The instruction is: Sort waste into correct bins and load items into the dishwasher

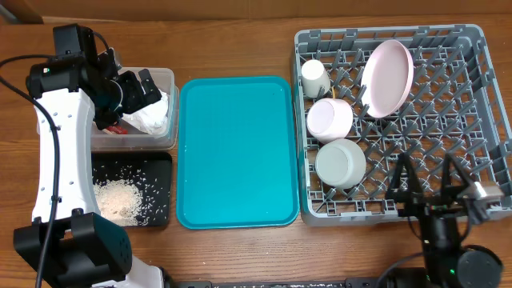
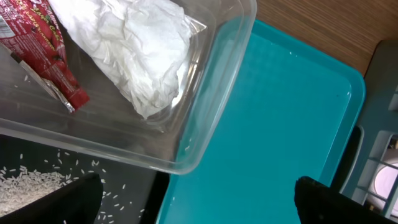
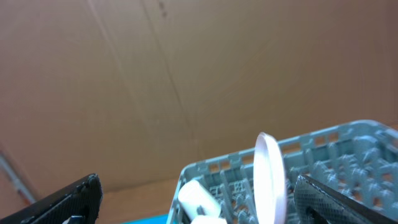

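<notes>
A crumpled white napkin (image 1: 154, 118) (image 2: 137, 50) and a red-and-silver wrapper (image 1: 118, 128) (image 2: 37, 43) lie inside the clear tub (image 1: 164, 74) (image 2: 211, 93). Loose rice (image 1: 120, 200) (image 2: 25, 183) is heaped on the black tray (image 1: 156, 172) (image 2: 137, 186). My left gripper (image 1: 148, 88) (image 2: 199, 205) hangs open and empty over the tub's right side. In the grey dish rack (image 1: 488, 88) (image 3: 336, 155) a pink plate (image 1: 388, 78) (image 3: 270, 177) stands on edge, beside a white cup (image 1: 314, 78) (image 3: 198, 198), a pinkish bowl (image 1: 330, 118) and a white-grey bowl (image 1: 341, 162). My right gripper (image 1: 430, 176) (image 3: 199, 205) is open and empty at the rack's near edge.
A large teal tray (image 1: 236, 152) (image 2: 280, 124) lies between the bins and the rack, with nothing on it. The left arm's white body runs down the table's left side. The right arm's base sits at the front right.
</notes>
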You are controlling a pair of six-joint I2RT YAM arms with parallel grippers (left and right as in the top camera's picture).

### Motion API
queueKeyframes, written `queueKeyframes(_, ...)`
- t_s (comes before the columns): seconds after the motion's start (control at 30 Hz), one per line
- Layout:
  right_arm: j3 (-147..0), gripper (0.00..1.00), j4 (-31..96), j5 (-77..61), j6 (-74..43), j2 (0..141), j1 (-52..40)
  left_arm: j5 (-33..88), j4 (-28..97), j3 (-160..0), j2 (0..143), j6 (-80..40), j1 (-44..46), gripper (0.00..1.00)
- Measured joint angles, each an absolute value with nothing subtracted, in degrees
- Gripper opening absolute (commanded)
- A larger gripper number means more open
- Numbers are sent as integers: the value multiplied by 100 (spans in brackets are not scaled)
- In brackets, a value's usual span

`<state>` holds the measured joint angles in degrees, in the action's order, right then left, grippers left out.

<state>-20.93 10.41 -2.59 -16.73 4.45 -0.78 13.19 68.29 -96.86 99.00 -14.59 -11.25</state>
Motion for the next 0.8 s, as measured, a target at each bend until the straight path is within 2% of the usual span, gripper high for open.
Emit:
queueKeyframes(0.17, -1024, 100, 38, -353, -1717, 204, -78, 1319, 6831, -9686, 9900, -1459, -1125, 100)
queueKeyframes(0.33, -346, 100, -370, -399, -1739, 93, -78, 1319, 6829, -9686, 9900, -1459, -1125, 100)
queueKeyframes(0.57, -106, 100, 226, -408, -1656, 84, -78, 1321, 6831, -9686, 9900, -1459, -1125, 100)
queueKeyframes(0.8, -106, 100, 475, -410, -928, 84, -78, 1319, 6831, -9686, 9900, -1459, -1125, 100)
